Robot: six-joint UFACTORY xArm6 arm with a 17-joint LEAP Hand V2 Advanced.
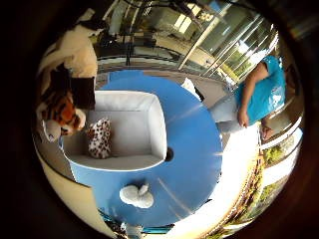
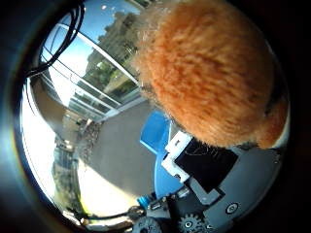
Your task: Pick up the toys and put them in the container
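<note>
An orange, black-striped tiger plush toy [image 2: 209, 73] fills much of the thumb side view, close against my palm. My hand [image 2: 197, 167] is curled on it, holding it in the air beside and above the white container [image 1: 157, 124]. The container stands on the round blue table [image 1: 194, 149]. A leopard-spotted plush toy [image 1: 99, 137] lies inside it, by one end wall. A small white plush toy [image 1: 136, 195] lies on the table just outside the container's long side.
The table has a small dark hole [image 1: 169, 154] at its middle, next to the container. Grey floor and tall glass walls [image 2: 92, 82] surround the table.
</note>
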